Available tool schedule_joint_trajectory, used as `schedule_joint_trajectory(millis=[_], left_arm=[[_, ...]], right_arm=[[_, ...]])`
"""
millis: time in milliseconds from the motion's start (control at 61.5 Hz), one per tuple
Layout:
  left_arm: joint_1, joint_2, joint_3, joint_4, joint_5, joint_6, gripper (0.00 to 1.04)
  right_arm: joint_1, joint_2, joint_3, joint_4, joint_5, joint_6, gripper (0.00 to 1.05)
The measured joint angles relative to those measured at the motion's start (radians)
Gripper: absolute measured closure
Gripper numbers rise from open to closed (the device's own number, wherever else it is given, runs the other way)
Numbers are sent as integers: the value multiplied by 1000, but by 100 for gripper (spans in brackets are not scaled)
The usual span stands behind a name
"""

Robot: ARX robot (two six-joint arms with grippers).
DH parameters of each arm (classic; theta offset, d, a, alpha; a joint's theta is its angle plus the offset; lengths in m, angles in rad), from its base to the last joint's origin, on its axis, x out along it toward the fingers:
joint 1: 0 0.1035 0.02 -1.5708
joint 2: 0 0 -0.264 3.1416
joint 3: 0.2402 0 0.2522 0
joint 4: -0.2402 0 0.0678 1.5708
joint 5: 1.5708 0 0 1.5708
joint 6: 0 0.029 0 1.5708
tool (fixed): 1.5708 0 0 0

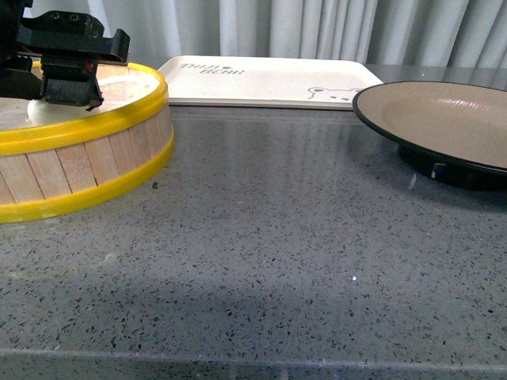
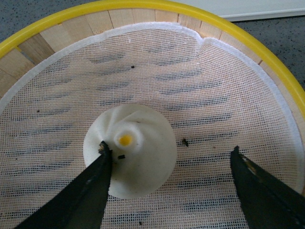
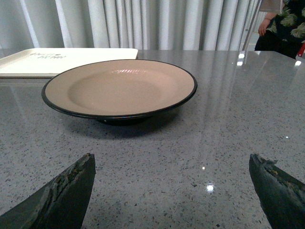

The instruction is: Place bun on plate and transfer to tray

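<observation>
Left gripper: spread wide over the steamer and holding nothing. One finger touches the bun, the other stands well apart from it.
Bun: small, white and pleated, with a yellow dot at its peak. It sits off-centre between the fingers, against the touching finger, on a white mesh liner.
Steamer basket: round, wooden and yellow-rimmed, encircling the gripper and the bun.
Right gripper: wide open and empty, just above the bare grey counter.
Plate: tan with a black rim and empty, straight ahead of the right gripper.
Tray: cream, beyond the plate and to one side, and also empty.
Risk: because the bun is off-centre, closing may shove it sideways, or the touching fingertip may dent the soft dough. A low grip could snag the mesh and lift it too.
</observation>
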Motion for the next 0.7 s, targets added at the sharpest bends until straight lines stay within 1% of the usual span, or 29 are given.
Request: schedule_joint_trajectory(millis=[114,276,520,699], left_arm=[[0,0,13,-8,-7,2,79],[0,0,35,-13,-7,5,101],[-2,-2,73,-29,-7,15,101],[-42,-9,127,-54,-15,16,101]], right_arm=[[0,0,0,0,0,0,8],[0,0,0,0,0,0,8],[0,0,0,0,0,0,8],[0,0,0,0,0,0,8]])
